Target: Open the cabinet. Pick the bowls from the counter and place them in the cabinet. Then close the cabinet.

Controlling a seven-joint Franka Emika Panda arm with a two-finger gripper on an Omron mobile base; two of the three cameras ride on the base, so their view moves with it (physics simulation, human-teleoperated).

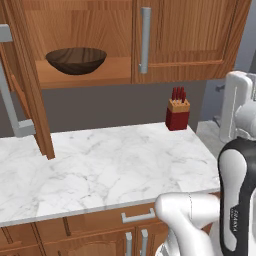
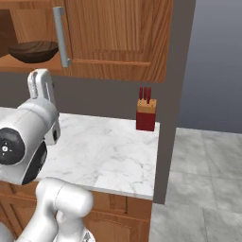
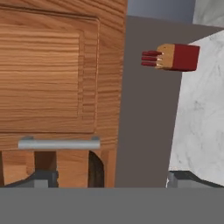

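The cabinet point(image 1: 190, 35) hangs above the counter point(image 1: 115, 165). Its left door point(image 1: 31, 95) is swung open and its right door point(image 2: 118, 33) is shut. A wide dark brown bowl point(image 1: 76, 60) sits upright on the bare shelf behind the open door, and it also shows in the right base view point(image 2: 33, 51). In the hand view my gripper point(image 3: 111, 179) is open, its fingertips point(image 3: 41, 178) set wide apart with nothing between them. It faces the shut right door, whose grey bar handle point(image 3: 59, 143) lies just ahead of the fingertips.
A red knife block point(image 1: 177, 114) stands at the back right of the counter against the grey wall. The counter ends at its right edge point(image 2: 156, 160), beside a grey tiled floor point(image 2: 208, 179). Drawers with short handles point(image 1: 137, 216) run below the slab.
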